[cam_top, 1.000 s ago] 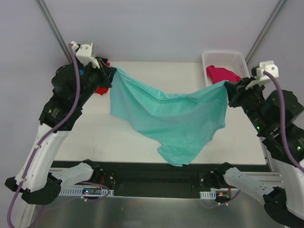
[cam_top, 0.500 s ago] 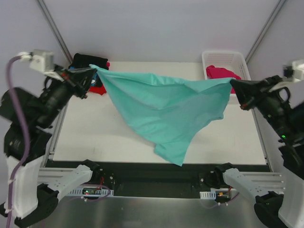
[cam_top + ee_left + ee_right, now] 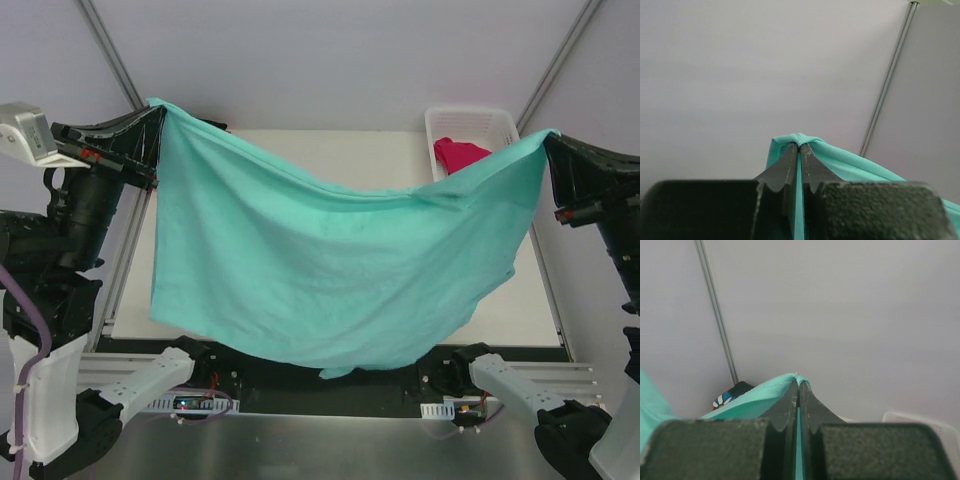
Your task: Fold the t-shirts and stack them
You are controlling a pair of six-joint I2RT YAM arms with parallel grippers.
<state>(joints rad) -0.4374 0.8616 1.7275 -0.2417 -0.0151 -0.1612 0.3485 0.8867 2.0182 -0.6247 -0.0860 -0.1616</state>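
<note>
The teal shirt [image 3: 330, 270] fills your view, stretched wide in the air between the 2 arms. Its lower hem hangs past the bench's near edge, over the arm bases [image 3: 180, 365]. The left tool [image 3: 153, 112] is clamped on 1 top corner and the right tool [image 3: 548, 140] on the other. Both wrist views show only a thin pinch of cloth at the very tips.

That looks like your main risk: pull the arms further apart and a corner could slip free, dropping the shirt. Lower it carelessly and the hem could snag on the bases or drape off the edge.

The bench [image 3: 330, 155] is plain white, walled in pale grey, with 2 slanted poles [image 3: 110, 55] behind. The basket [image 3: 470, 112] at the far right holds a pink shirt [image 3: 455, 155]. In the right wrist view, a black shirt [image 3: 739, 389] peeks over the teal cloth.
</note>
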